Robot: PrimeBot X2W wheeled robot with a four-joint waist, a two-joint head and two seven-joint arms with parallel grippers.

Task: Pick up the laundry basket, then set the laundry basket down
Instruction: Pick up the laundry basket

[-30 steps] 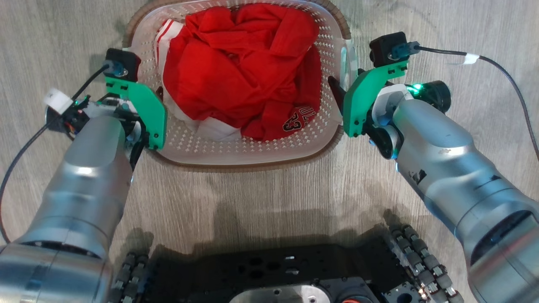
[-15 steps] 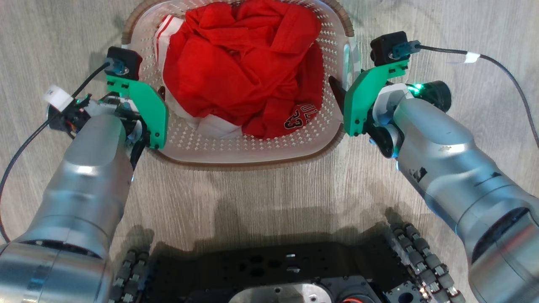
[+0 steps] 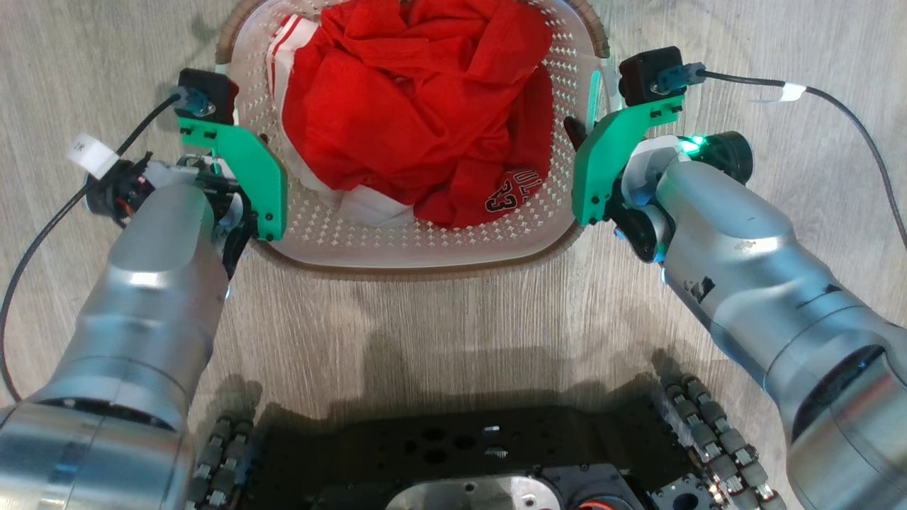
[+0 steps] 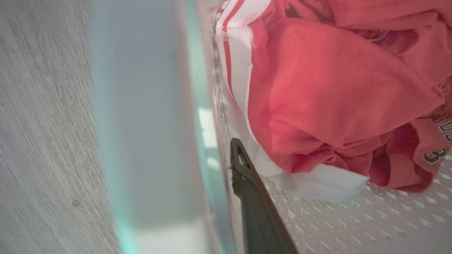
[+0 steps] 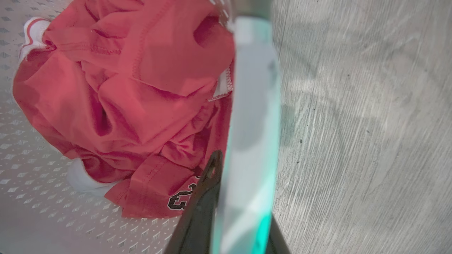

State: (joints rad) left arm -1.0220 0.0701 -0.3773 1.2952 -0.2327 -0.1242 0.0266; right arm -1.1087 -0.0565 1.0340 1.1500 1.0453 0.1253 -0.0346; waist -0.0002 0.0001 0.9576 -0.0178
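Left gripper: one dark finger lies flat against the inside of the basket wall. Its partner is hidden behind the blurred pale handle, but this tool is clamped on the basket.

Right gripper: clenched on the basket. In the right wrist view its two fingers straddle the pale side handle, one inside the wall and one outside.

Task object: the small white perforated plastic laundry basket with a brown woven-look rim sits between your two tools, its side handles at the fingers.

Load: a crumpled red jersey with white trim is heaped inboard of both fingers, and its printed hem lies near the right fingertip.

Just changed: over the last second both tools have closed on the basket.

What it means: the basket follows the tools with no slip at either handle, so it is probably held firmly at both ends.

Unclear: whether its bottom is off the floor.

Left to do: whatever remains of the lift and the carry, then the set-down. Keep both wrists level, since uneven travel would tilt the load.
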